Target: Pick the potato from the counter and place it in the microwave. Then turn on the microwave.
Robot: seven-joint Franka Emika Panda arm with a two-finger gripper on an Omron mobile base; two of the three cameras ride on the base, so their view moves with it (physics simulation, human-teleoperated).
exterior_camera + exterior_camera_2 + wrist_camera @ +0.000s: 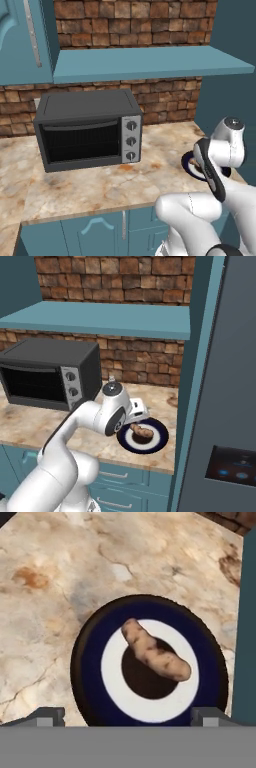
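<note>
The potato [155, 652] is a tan, elongated lump lying across the middle of a dark blue and white plate [90, 657] on the marble counter. My gripper [128, 717] hangs open above the plate's near rim, its two fingertips [50, 716] spread wider than the potato, with nothing between them. From the right base view the potato [141, 431] lies on the plate [157, 442] just below and right of my hand [136, 409]. In the left base view my arm covers most of the plate [188, 162]. The microwave is in view.
The small black-and-silver microwave stands on the counter left of the plate. A teal shelf [150, 62] runs overhead. A teal wall panel [245, 627] and a tall grey appliance front [230, 406] close off the right side.
</note>
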